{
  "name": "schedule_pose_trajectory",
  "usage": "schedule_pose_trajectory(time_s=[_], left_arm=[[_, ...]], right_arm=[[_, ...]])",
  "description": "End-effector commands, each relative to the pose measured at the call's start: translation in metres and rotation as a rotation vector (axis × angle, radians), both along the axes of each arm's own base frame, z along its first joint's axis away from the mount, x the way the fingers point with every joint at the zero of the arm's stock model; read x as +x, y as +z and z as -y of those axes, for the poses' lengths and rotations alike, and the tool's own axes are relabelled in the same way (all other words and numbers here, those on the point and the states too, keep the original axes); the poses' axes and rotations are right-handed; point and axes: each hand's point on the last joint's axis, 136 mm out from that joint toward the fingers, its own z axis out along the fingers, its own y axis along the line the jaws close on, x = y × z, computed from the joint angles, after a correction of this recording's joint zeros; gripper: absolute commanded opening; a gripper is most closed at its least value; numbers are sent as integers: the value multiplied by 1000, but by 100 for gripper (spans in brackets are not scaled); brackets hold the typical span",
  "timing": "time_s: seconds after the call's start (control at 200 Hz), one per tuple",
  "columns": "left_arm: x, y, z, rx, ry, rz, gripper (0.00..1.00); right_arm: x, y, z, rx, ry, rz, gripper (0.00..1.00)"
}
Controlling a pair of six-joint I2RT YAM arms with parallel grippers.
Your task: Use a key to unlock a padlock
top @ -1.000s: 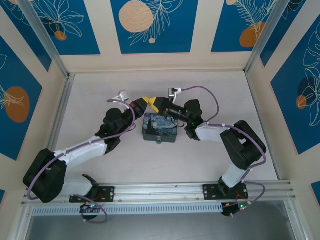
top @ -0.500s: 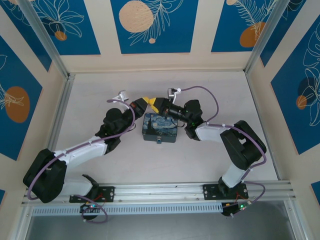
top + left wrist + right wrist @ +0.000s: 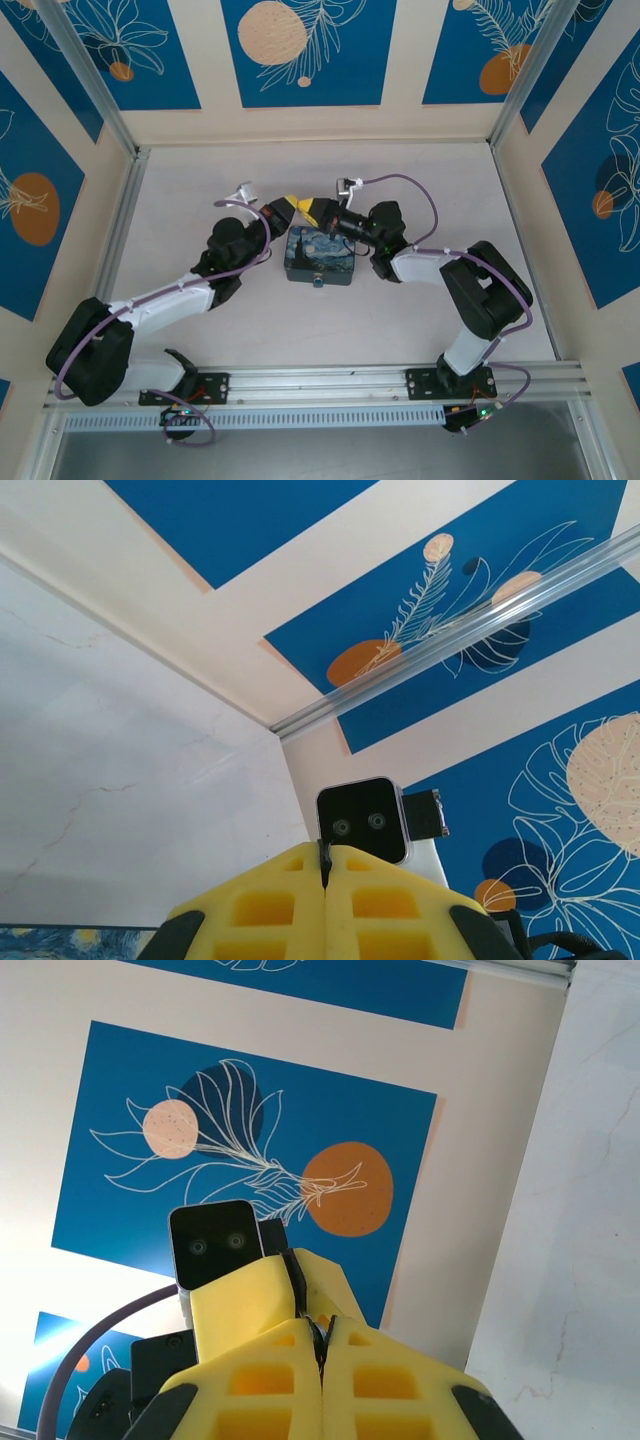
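Snapping your right gripper (image 3: 318, 208) shut, nose to nose with the shut left gripper (image 3: 284, 205) past the box's (image 3: 320, 258) far edge, looks like a key handover, though I can't tell what either pinches, and the padlock (image 3: 318, 283) seems parked at the box's near edge.

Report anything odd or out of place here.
Nothing is spilled or damaged. The box sits slightly askew to the table's edge. The left fingers and right fingers are shut, their tips meeting by its far left corner.

No legible text, no numbers or brands — wall panels (image 3: 308, 50) bear drawings
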Motion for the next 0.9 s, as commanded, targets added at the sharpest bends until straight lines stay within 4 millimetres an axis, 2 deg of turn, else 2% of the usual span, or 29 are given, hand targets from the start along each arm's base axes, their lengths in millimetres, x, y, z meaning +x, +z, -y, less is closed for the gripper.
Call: schedule_pose_trajectory(time_s=[0.0, 0.305, 0.34, 0.41, 0.525, 0.61, 0.72, 0.895], left_arm=[[-5, 9, -6, -27, 21, 25, 0], [-4, 7, -7, -5, 28, 4, 0], [-4, 7, -8, 5, 32, -2, 10], [-5, 6, -13, 21, 51, -14, 40], [-16, 2, -27, 71, 76, -30, 71], [-28, -3, -38, 141, 76, -51, 84], [-49, -12, -48, 257, 32, -81, 93], [-85, -47, -45, 420, -130, -186, 98]], right_arm=[[4, -1, 7, 14, -35, 5, 0], [3, 1, 5, 15, -26, 9, 0], [3, 0, 6, 14, -28, 7, 0], [2, -5, 11, 5, -33, -7, 0], [-2, -15, 22, -22, -41, -31, 0], [-8, -23, 32, -58, -41, -47, 0], [-19, -34, 46, -127, -46, -66, 0], [-43, -52, 67, -298, -57, -99, 0]])
